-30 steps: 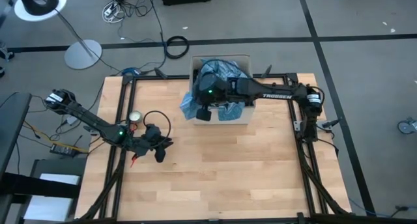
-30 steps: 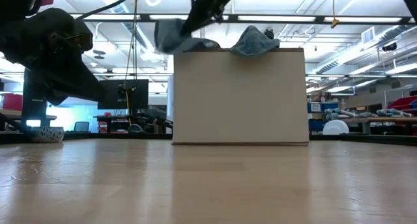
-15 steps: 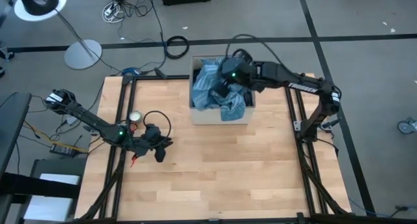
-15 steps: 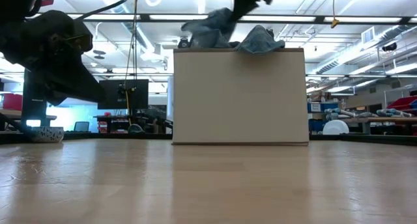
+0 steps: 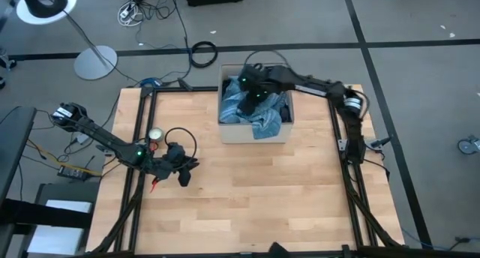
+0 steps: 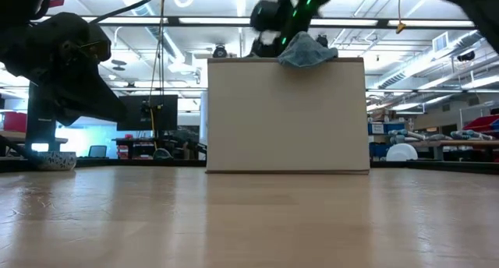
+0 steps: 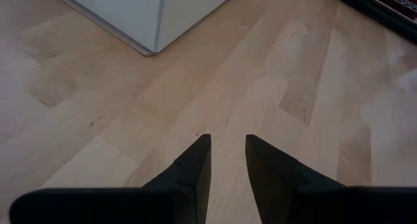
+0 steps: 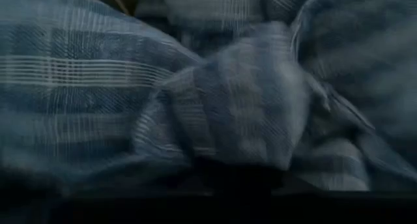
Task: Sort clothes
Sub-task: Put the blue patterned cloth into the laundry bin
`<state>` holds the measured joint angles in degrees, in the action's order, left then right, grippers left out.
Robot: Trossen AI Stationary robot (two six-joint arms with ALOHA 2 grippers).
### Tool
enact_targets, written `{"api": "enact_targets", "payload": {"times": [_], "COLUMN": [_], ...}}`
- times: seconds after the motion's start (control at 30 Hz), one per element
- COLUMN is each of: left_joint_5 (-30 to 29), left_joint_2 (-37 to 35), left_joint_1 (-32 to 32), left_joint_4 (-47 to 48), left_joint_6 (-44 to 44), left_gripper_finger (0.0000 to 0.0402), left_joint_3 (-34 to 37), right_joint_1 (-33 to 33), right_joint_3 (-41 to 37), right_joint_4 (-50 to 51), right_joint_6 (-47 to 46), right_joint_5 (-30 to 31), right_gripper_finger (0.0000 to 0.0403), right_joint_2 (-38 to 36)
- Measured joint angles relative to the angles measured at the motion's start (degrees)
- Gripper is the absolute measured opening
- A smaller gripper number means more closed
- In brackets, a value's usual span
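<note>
The pale wooden slatted table (image 5: pixel 247 190) filled most of the high view, with the tan cardboard box (image 5: pixel 255 132) standing at its far edge, near the middle. Inside the box lay the heap of clothes, and the blue striped cotton shirt (image 5: pixel 264 117) lay on top, with part of it bulging above the rim in the low view (image 6: pixel 306 53). The right arm reached across from the table's right side, and its dark right gripper (image 5: pixel 250 95) was down among the clothes in the box; the right wrist view showed only striped blue fabric (image 8: pixel 215 113) close up, so I could not tell how its fingers stood. The left gripper (image 7: pixel 227 160) rested low over bare wood near the table's left edge, its fingers (image 7: pixel 195 162) narrowly apart and holding nothing.
</note>
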<state>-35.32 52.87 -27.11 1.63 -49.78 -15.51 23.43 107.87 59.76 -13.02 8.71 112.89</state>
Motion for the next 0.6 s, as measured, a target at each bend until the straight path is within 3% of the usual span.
{"api": "enact_targets", "payload": {"times": [0.3,0.43,0.6], "left_joint_5": [0.0,0.01,-0.01], "left_joint_2": [0.0,-0.01,0.0], "left_joint_1": [0.01,0.0,0.02], "left_joint_4": [-0.01,0.0,0.0], "left_joint_6": [-0.01,0.0,0.0], "left_gripper_finger": [0.0101,0.0101,0.0101], "left_joint_3": [0.0,0.0,0.0], "right_joint_1": [3.72,4.13,3.93], "right_joint_3": [0.43,0.12,-0.26], "right_joint_4": [-2.51,-3.1,-3.44], "right_joint_6": [0.54,0.75,1.28], "right_joint_5": [-5.7,-7.24,-7.03], "right_gripper_finger": [0.0132,0.0157,0.0159], "right_joint_2": [10.19,8.69,1.93]}}
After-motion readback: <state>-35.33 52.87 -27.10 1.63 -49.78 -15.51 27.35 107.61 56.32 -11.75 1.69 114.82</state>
